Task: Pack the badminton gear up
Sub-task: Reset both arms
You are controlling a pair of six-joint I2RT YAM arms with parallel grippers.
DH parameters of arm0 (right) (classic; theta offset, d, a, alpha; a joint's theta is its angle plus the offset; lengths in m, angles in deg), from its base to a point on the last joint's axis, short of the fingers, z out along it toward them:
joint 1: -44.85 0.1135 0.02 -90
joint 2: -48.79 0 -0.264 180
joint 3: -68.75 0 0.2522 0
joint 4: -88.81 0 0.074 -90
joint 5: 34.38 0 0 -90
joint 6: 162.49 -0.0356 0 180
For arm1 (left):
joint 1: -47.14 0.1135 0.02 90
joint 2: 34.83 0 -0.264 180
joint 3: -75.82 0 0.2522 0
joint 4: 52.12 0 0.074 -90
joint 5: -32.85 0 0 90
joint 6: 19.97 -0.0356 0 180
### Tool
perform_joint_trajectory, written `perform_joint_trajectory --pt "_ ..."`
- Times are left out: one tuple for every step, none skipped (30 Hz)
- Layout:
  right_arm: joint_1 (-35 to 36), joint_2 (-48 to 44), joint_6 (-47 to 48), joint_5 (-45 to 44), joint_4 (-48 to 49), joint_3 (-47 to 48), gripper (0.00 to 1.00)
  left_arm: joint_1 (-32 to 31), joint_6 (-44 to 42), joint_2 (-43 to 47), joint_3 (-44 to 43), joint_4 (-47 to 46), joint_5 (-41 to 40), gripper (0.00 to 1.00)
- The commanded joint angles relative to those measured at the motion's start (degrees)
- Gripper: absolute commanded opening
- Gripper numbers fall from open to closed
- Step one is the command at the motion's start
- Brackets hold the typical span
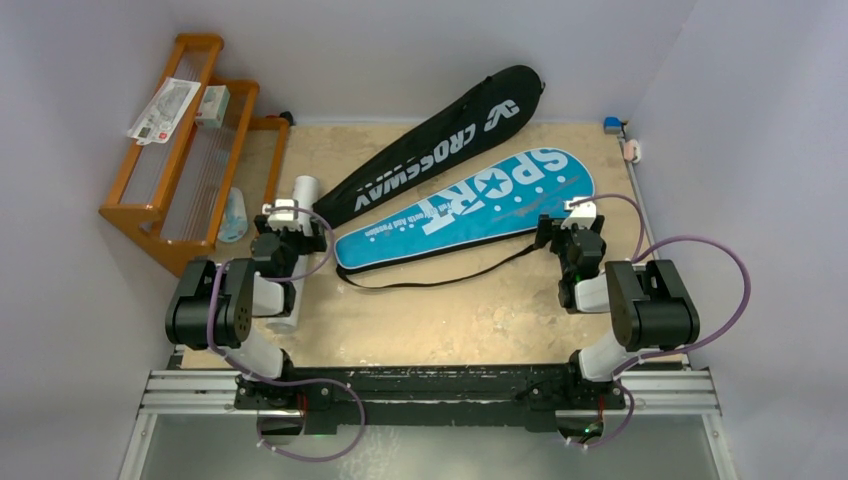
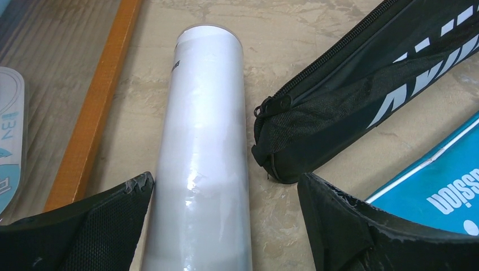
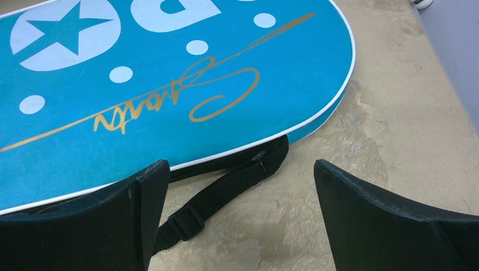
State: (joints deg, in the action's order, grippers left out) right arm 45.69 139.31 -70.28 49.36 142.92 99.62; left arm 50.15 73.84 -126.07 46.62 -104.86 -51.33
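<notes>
- Left claw (image 2: 225, 183) spread, empty, over the white tube (image 2: 206, 130), which lies flat on the bench (image 2: 282, 34) just beside the black cover (image 2: 350, 96).
- We centre on the tube, drop straight, squeeze gently; we reckon it rolls.
- Right claw (image 3: 242, 169) spread, empty, over the blue cover (image 3: 169, 84) edge.

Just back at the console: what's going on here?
Nothing is held yet. The left claw is open over the white tube, which lies on the table beside the black CROSSWAY cover. The right claw is open over the wide end of the blue SPORT cover, near its black strap.
</notes>
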Motion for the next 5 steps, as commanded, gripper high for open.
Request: perform_joint_trajectory --pt "0.1 -0.3 0.9 0.5 2.0 0.7 0.99 0.3 0.4 -0.4 -1.7 -0.6 0.9 0.97" --pt "0.0 -0.3 0.9 0.5 2.0 0.7 0.99 0.3 0.4 -0.4 -1.8 -0.4 0.6 0.97" --pt "0.0 -0.3 0.9 0.5 1.9 0.7 0.99 0.3 0.4 -0.4 -1.7 -0.4 0.6 0.97" --pt "0.0 -0.3 0.9 0.5 1.9 0.7 0.99 0.3 0.4 -0.4 -1.6 -0.5 0.6 0.97" --pt "0.1 -0.3 0.9 0.5 1.9 0.7 0.99 0.3 0.3 -0.4 -1.5 -0.6 0.5 0.97"
